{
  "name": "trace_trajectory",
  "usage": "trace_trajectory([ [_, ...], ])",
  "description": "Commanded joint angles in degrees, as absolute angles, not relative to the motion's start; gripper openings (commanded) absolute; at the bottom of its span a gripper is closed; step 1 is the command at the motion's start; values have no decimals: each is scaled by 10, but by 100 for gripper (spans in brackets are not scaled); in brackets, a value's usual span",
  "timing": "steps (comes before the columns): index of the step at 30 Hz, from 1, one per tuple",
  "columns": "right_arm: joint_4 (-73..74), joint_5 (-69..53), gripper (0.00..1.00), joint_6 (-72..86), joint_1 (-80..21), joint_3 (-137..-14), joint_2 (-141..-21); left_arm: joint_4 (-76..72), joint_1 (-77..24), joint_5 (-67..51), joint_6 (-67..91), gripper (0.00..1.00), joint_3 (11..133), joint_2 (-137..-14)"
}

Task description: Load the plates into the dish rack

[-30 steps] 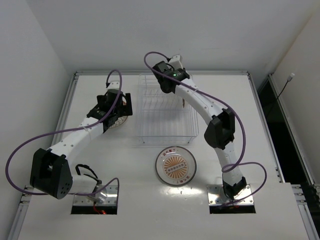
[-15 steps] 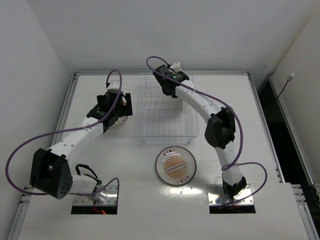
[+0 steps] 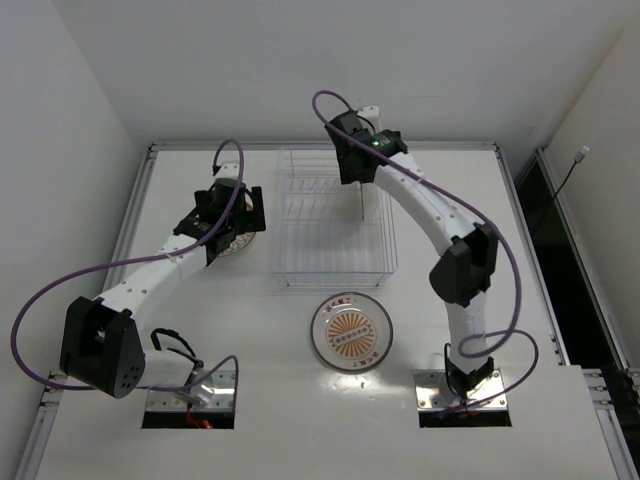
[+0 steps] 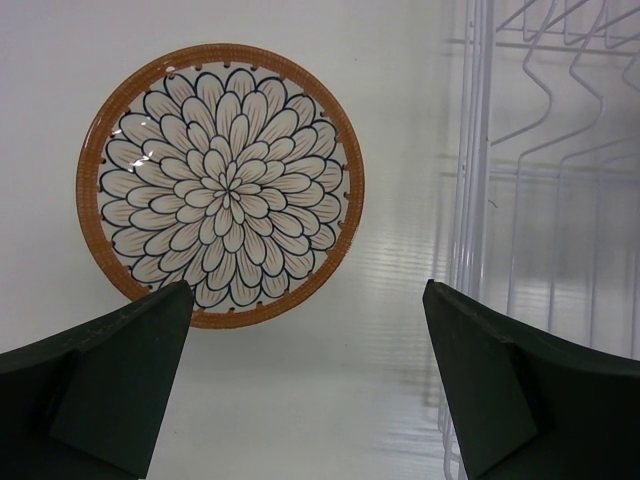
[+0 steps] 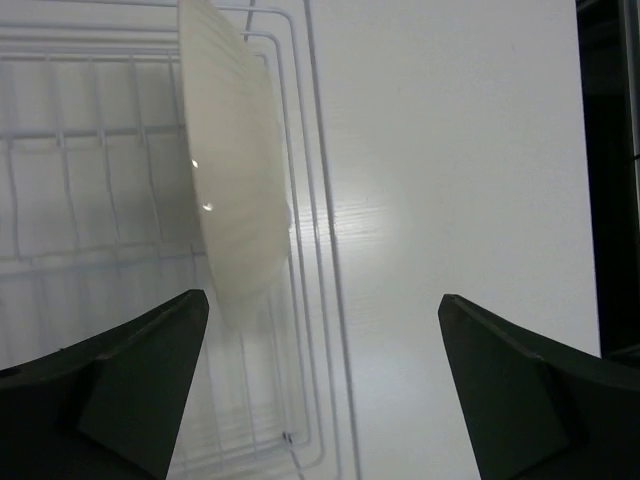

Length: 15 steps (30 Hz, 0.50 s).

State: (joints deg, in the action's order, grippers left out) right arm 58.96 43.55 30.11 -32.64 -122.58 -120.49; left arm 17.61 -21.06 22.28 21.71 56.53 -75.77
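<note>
Standing on edge at three o'clock in the dish rack (image 3: 330, 272), one plate (image 5: 235, 180) runs twelve-to-six: a sliver overhead, its pale back plain in the right wrist view. Right gripper (image 5: 322, 300) gapes, clear of it. Left gripper (image 4: 308, 287), spread, hovers over a flat petal-patterned plate (image 4: 220, 185).

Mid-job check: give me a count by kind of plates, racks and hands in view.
Plates: 3, one on edge in the dish rack, one left of it, one in front
Dish rack: 1
Hands: 2, left hand, right hand
Total: 6
</note>
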Motion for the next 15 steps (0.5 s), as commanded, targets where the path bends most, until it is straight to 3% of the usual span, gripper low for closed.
trace_trajectory([
  [1,558,406,100,253,-315,-1190,-1066,172,-215,226,219,100,588,-746],
  [5,564,321,100,239,-298,-1109,-957,172,-215,231,219,100,588,-746],
  [11,512,202,100,273,-279,-822,-707,172,-215,237,219,100,588,-746],
  [15,483,27,100,399,-268,-633,-594,172,-215,237,219,100,588,-746],
])
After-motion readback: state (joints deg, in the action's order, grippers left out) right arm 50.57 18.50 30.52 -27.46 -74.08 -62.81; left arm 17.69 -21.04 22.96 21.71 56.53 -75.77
